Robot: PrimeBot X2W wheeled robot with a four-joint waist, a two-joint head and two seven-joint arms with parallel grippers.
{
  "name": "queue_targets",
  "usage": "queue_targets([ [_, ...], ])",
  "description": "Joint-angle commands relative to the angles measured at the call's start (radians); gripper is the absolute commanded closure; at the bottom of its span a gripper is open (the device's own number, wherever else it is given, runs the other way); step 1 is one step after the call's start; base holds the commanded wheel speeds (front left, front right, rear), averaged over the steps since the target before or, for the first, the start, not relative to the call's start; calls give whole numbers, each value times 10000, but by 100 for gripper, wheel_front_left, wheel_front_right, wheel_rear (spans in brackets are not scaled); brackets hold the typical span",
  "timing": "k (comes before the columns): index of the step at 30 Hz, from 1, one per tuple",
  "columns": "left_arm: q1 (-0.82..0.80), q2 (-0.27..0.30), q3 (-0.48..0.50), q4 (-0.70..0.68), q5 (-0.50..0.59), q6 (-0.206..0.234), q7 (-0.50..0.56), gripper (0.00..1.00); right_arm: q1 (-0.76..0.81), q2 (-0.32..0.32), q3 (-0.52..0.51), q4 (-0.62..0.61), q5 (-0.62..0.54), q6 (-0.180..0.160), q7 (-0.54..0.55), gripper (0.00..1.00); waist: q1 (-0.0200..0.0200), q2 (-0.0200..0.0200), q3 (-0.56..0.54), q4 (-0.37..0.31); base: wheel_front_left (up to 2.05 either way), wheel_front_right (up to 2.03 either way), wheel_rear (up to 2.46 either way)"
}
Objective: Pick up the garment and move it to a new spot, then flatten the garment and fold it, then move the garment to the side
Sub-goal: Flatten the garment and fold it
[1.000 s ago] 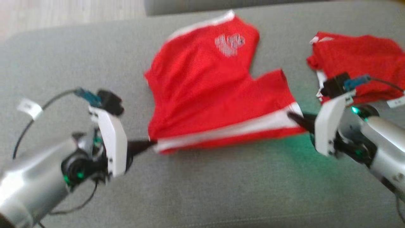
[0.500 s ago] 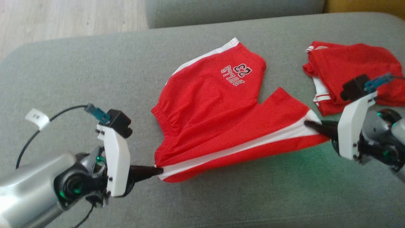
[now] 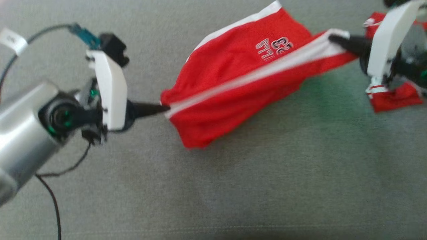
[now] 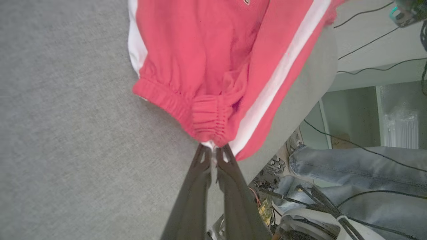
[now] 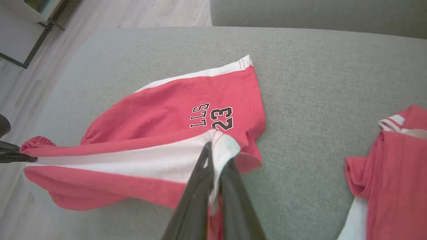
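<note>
While our left gripper and right gripper each pinch one end, the red shorts stretch between them, partly lifted off the grey sofa seat.
Our left fingers are pressed together on the gathered elastic waistband where the white side stripe ends; our right fingers clamp that stripe's hem corner. From the right wrist we read the print, "23" and part of a word, on the far leg lying flat on the seat, with a second red garment nearby, both sharper than in the head view. The left wrist view adds a person's jeans-clad leg past the seat edge. The near leg looks raised, though blur leaves us unsure.
</note>
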Motion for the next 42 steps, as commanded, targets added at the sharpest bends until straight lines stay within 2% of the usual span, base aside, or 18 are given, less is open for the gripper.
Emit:
queue_targets([
  [1, -781, 243, 711, 113, -33, -45, -1, 100, -270, 108, -233, 1, -155, -7, 117, 100, 0, 0, 450, 302, 0, 0, 0],
  [7, -1620, -218, 1067, 992, 101, -177, -89, 100, -1342, 642, -671, 615, -694, -7, -24, 100, 0, 0, 1302, 713, 0, 0, 0],
  [13, -2155, -744, 1223, 1618, 166, -303, -86, 100, -2112, 837, -704, 1170, -1096, -7, -249, 100, 0, 0, 1994, 1042, 0, 0, 0],
  [22, -2375, -1199, 1214, 2122, 277, -394, -65, 100, -2793, 1169, -576, 2135, -1448, -7, -355, 100, 0, 0, 2231, 1137, 0, 0, 0],
  [23, -2320, -1243, 1188, 2212, 287, -403, -56, 68, -2816, 1251, -574, 2341, -1487, -7, -566, 24, 0, 0, 2146, 1111, 0, 0, 0],
  [24, -2289, -1253, 1184, 2238, 321, -407, -105, 0, -2797, 1305, -584, 2439, -1485, -7, -705, 0, 0, 0, 2082, 1090, 0, 0, 0],
  [26, -2248, -1251, 1178, 2226, 346, -409, -142, 0, -2766, 1365, -590, 2485, -1464, -7, -886, 0, 0, 0, 2011, 1063, 0, 0, 0],
  [33, -1715, -1033, 1249, 2027, 672, -414, -995, 0, -1990, 1522, -465, 2422, -1168, -7, -2953, 0, 0, 0, 990, 919, 0, 0, 0],
  [37, -1411, -798, 1260, 1985, 1487, -414, -2348, 0, -1412, 1451, -313, 2201, -1327, -7, -5127, 0, 0, 0, 331, 851, 0, 0, 0],
  [40, -1144, -581, 1280, 2218, 2352, -408, -3787, 0, -979, 1522, -221, 2263, -1459, -7, -6644, 0, 0, 0, -46, 795, 0, 0, 0],
  [42, -925, -543, 1374, 2395, 2975, -149, -5022, 0, -693, 1619, -192, 2468, -1507, -7, -7433, 0, 0, 0, -224, 774, 0, 0, 0],
])
